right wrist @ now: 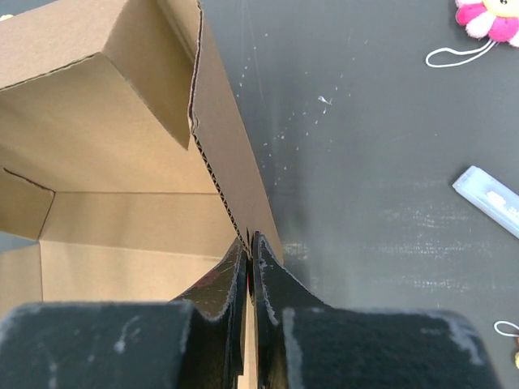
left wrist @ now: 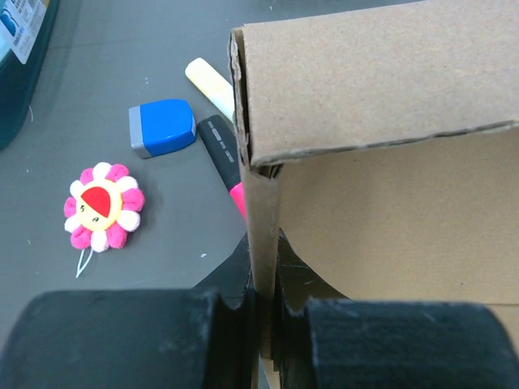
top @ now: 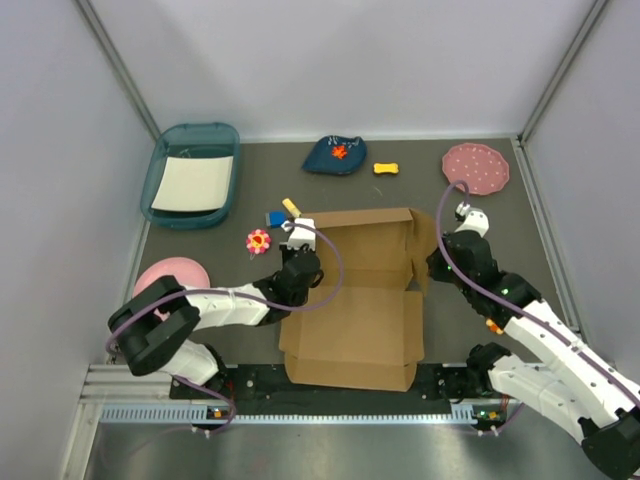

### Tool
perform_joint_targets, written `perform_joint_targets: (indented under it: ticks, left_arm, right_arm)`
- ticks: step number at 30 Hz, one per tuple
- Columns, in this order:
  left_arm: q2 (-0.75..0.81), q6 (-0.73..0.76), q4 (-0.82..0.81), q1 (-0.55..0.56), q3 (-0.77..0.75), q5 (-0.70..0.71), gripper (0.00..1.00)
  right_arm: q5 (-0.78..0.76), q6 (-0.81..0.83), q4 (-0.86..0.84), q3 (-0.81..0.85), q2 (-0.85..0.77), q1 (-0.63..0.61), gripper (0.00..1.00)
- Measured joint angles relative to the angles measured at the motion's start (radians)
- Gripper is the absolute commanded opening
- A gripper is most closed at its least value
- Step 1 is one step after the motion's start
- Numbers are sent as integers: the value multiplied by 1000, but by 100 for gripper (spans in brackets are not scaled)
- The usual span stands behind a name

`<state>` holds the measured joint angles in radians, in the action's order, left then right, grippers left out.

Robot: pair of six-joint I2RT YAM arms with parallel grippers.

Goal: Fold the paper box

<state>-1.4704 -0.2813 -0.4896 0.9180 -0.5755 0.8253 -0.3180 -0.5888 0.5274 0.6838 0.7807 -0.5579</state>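
- The left arm is stretched low over the bench [top: 480, 230] from the near left corner, its forearm running rightward toward the box.
- The left gripper [left wrist: 263, 275] is set at the left side wall of the paper box [top: 355, 320]; its jaws are pinched narrow on that wall's edge, with the cardboard held between them.
- The paper box is found mid-bench between the two arms. Its far part is raised into upright walls, and its near panel lies flat, reaching the near edge.
- The right arm is bent up from the near right corner and angled leftward. The right gripper [right wrist: 250, 251] is at the box's right side wall, its jaws all but closed on the corrugated edge.
- A white label [left wrist: 23, 24] is seen on the teal tray [top: 190, 128] at the far left corner; its print cannot be read. No writing is seen on the box.
- From the top view these are counted: one tray holding one white sheet [top: 195, 182], two pink round plates [top: 170, 275] [top: 476, 167], one flower toy [top: 259, 241], one blue block [top: 273, 218], one dark blue cloth piece [top: 335, 155] and one yellow bone-shaped toy [top: 386, 168].
- Beside the box's left corner a yellow pen [left wrist: 209, 85] and a black pen with a pink part [left wrist: 223, 154] are seen.
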Motion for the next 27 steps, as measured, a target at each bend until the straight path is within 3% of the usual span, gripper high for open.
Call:
perform_joint_targets:
  ticks: [6,15,27]
  left_arm:
    - [49,74,-119,0,68,0,0]
    - [30,172,-181,32,45,63,0]
    - [-55,143,-31,45,-75,84,0]
  right_arm:
    - [9,-17,17,19,4,0,0]
    - [72,-71,21,46,38,0,0]
    - [136,-9,-46,-18,54,0,0]
